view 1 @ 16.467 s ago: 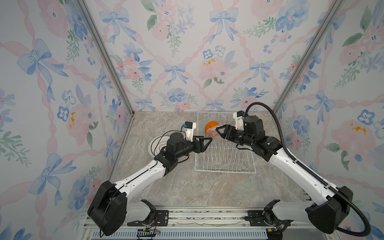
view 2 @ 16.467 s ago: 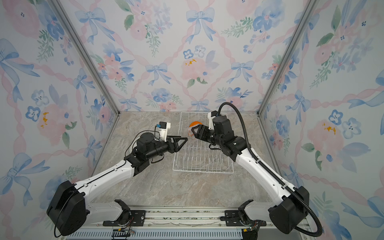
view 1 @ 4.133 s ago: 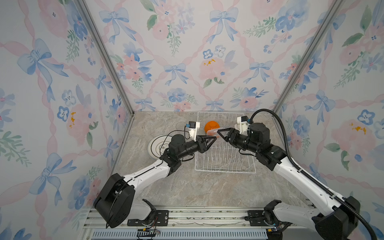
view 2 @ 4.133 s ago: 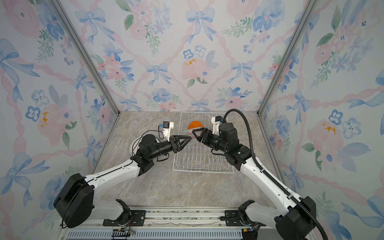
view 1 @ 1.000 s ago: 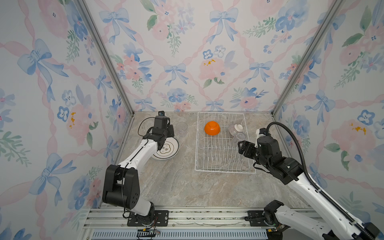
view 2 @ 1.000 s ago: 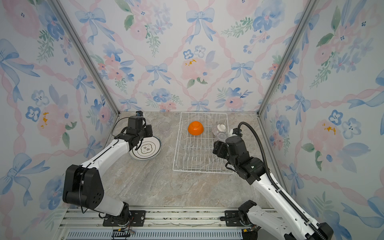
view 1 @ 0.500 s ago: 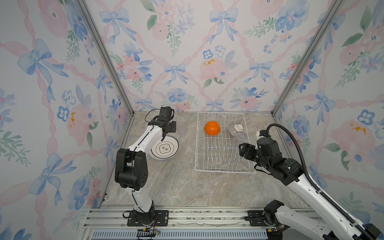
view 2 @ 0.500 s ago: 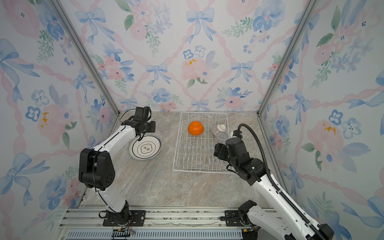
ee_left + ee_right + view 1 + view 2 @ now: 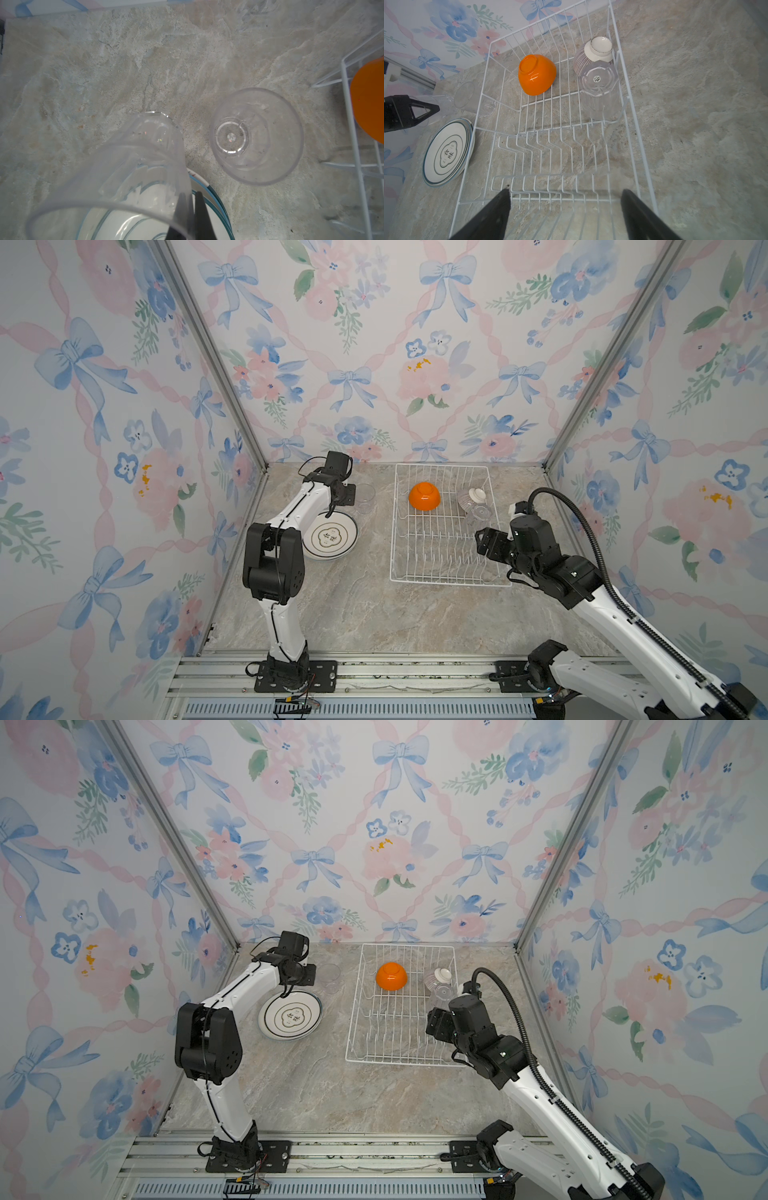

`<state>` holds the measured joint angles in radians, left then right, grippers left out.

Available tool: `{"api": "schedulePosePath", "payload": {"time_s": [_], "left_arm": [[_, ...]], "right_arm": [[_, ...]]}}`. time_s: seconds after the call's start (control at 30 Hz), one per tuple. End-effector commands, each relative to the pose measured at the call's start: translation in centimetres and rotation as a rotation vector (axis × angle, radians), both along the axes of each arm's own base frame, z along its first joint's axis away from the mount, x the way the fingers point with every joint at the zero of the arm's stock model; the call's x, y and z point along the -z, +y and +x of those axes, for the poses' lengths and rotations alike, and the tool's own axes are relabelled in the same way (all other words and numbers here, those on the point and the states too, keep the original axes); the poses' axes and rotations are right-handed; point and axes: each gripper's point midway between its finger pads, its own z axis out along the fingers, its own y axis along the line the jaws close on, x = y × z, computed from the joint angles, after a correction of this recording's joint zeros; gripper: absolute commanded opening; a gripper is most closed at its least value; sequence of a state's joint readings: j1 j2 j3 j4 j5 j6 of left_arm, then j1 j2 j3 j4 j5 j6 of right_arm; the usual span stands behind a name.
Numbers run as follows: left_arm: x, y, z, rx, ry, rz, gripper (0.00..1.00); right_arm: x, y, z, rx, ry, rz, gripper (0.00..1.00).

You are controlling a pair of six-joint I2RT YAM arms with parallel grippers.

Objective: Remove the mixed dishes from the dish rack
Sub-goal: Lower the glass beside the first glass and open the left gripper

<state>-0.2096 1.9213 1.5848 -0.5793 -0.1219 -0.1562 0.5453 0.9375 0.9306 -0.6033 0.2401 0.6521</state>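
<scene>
The dish rack (image 9: 449, 583) stands on the stone-patterned table (image 9: 374, 614), at about 1 o'clock from the table's middle, with its far end close to the back wall. Three dishes rest mouth-down in its far half. An orange bowl (image 9: 424, 496) is at 11 o'clock from the rack's middle and a ribbed bowl (image 9: 591, 54) is at 1 o'clock. An upturned tumbler (image 9: 599, 91) is just beside the ribbed bowl on its near side, by the rack's right wall.

At 9 o'clock from the rack a stack of plates (image 9: 291, 1017) lies flat on the table, painted face up. At 10 o'clock a standing tumbler (image 9: 256, 136) sits mouth up, near the rack's far left corner but apart from it.

The left gripper (image 9: 191, 194) is pinched on the wall of a gripped tumbler (image 9: 116, 176), with a finger on either side of the glass near its rim. That glass is tilted, mouth toward the wrist camera, over the far edge of the plates and just beside the standing tumbler. Whether its base touches the table cannot be told.

The right gripper (image 9: 565, 195) hangs over the rack at 4 o'clock from the rack's middle, jaws spread wide, holding nothing.
</scene>
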Motion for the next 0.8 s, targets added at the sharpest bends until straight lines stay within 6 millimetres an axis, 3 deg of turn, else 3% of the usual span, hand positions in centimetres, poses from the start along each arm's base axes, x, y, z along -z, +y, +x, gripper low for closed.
{"api": "schedulePosePath", "payload": {"time_s": [0.0,0.3,0.67,0.77], "left_arm": [[0.0,-0.1,0.2,0.023,0.012,0.014,0.0],[0.9,-0.1,0.9,0.033,0.048,0.034,0.0],[1.6,-0.4,1.2,0.037,0.074,0.026,0.08],[1.7,-0.6,1.2,0.042,0.077,0.019,0.14]], "right_arm": [[0.9,0.1,-0.3,-0.02,0.023,-0.029,0.85],[1.2,0.3,-0.1,-0.025,0.035,-0.036,0.86],[1.9,0.8,0.3,-0.055,0.06,-0.066,0.86],[2.0,0.7,0.4,-0.061,0.062,-0.075,0.86]]}}
